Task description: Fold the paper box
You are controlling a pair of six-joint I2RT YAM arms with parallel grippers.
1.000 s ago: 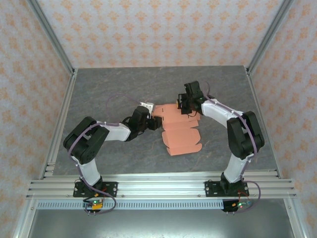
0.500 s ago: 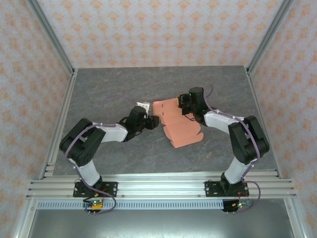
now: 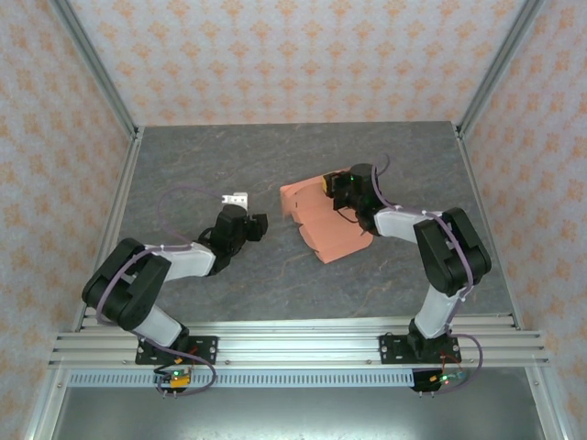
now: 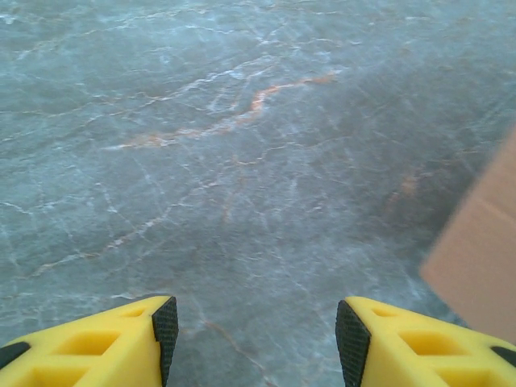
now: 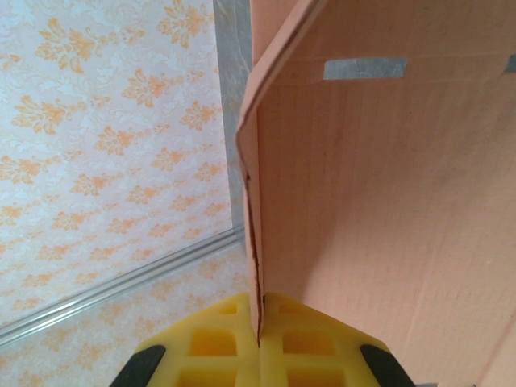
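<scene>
My right gripper (image 3: 341, 189) is pinched shut on the paper box (image 3: 326, 227). In my right wrist view, the thin edge of the card goes straight down between my two yellow fingers (image 5: 218, 343). They press together on it, one on each side.

The paper box lies on the grey table (image 3: 211, 165), near the middle and a little to the right. It is not a closed box. It is orange card with fold lines, spread out and partly bent. I hold it at its far edge. The rest slopes toward me and ends in a wavy edge with round flaps.

Up close, one big side of the paper box (image 5: 379, 201) stands next to my right fingers. Another side bends away from it at the top, like a wall turning a corner. The card I see there is plain orange with fine lines. It has one small grey mark (image 5: 364, 68) near the top. I cannot tell if that is tape or a slot.

Behind the card I see the flowery wall (image 5: 105, 121) and a silver rail (image 5: 121, 282).

My left gripper (image 3: 257, 225) is low over the table, just to the left of the box and apart from it. Its yellow fingers (image 4: 97, 355) stand apart with only grey table between them. A blurry orange corner of the paper box (image 4: 484, 258) shows at the right side of that view.
</scene>
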